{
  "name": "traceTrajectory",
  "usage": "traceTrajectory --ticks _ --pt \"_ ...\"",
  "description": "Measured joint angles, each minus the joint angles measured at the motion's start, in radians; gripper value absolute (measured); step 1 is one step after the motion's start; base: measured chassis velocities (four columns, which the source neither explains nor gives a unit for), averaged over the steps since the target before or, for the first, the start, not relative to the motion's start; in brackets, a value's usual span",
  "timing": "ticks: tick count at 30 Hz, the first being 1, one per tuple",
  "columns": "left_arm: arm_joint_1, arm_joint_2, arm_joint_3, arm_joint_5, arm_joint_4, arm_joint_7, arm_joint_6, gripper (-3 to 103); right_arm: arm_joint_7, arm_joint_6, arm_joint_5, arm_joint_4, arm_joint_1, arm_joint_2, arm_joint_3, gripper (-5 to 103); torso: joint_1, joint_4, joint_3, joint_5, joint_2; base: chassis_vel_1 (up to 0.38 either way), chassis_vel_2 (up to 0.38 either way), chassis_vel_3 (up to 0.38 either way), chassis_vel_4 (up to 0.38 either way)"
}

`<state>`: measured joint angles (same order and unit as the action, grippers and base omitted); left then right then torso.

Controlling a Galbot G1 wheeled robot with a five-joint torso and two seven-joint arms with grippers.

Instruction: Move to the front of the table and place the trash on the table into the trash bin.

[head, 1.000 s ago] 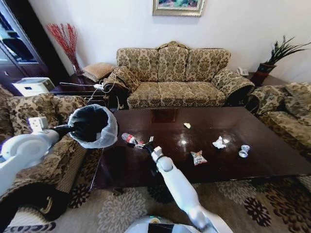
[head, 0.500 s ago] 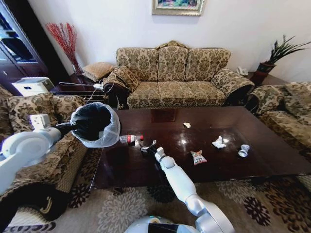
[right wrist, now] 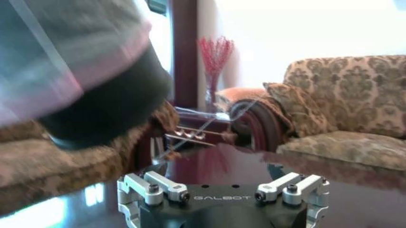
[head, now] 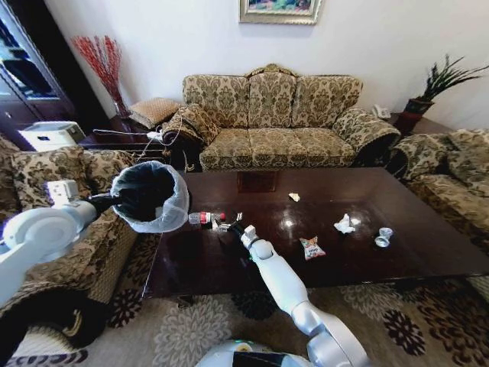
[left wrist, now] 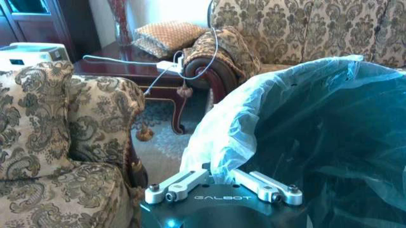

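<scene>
My left gripper [left wrist: 223, 186] pinching rim of trash bin [head: 150, 196], holding it tilted at table [head: 428, 260] left edge. My right gripper [head: 226, 227] reaching beside bottle [head: 205, 218]; fingers, cannot tell. Bottle, tissue [head: 344, 225], wrapper [head: 311, 247], cup [head: 383, 238], scrap [head: 294, 197] lying on table, all left to bin.

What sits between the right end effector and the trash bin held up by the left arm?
In the head view, the clear bottle lies on the table between the right end effector and the trash bin.
</scene>
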<state>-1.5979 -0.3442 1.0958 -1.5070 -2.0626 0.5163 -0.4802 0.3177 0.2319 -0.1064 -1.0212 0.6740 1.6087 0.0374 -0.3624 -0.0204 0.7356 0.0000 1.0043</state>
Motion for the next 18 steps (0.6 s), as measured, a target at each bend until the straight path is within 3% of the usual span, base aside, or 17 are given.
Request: traceTrajectory --ticks 3,18 --pt "0.007 0.000 -0.009 0.003 0.001 -0.002 0.003 0 0.010 -0.036 -0.002 -0.055 0.020 0.000 -0.011 100 0.000 0.0001 0.000 0.0000 0.000 0.000 0.000 0.000 0.000" --pt "0.010 -0.009 -0.011 0.006 -0.004 -0.009 0.007 0 0.027 -0.035 0.069 -0.012 0.014 -0.001 -0.022 100 0.000 0.0001 0.000 0.0000 0.000 -0.041 0.046 0.050 -0.040"
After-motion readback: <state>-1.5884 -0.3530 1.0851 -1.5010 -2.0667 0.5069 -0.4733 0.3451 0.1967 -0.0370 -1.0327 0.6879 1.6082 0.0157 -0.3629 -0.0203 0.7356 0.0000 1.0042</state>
